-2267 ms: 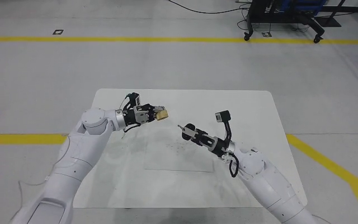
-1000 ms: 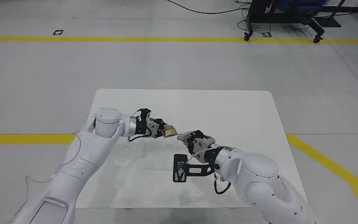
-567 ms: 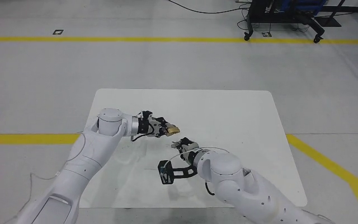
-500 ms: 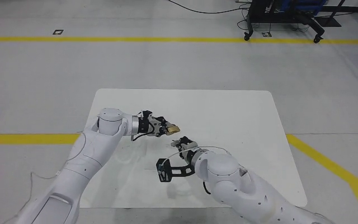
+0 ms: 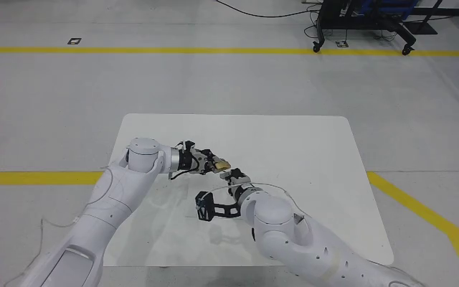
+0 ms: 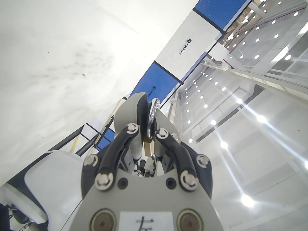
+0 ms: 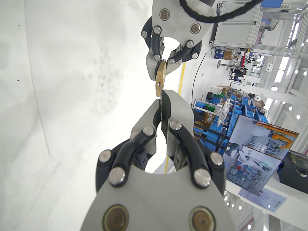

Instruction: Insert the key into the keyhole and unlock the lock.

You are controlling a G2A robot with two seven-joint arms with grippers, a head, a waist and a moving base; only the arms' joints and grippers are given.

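**Lock and key meet in the air above the middle of the desk.**

The left gripper [image 5: 214,165] has its jaws clamped on one end of the brass lock [image 7: 159,79]. It holds the lock clear of the white desk [image 5: 315,143], a little toward the left edge from the centre. The lock's free end, with the keyhole [image 7: 159,86], faces the right gripper [image 7: 160,98], whose fingertips touch that end. The right jaws are pressed together on the key [image 7: 159,108], of which a thin metal edge shows between the pads. Whether the blade sits in the keyhole cannot be told. Faint dark scuffs [image 6: 72,66] mark the desk nearby.
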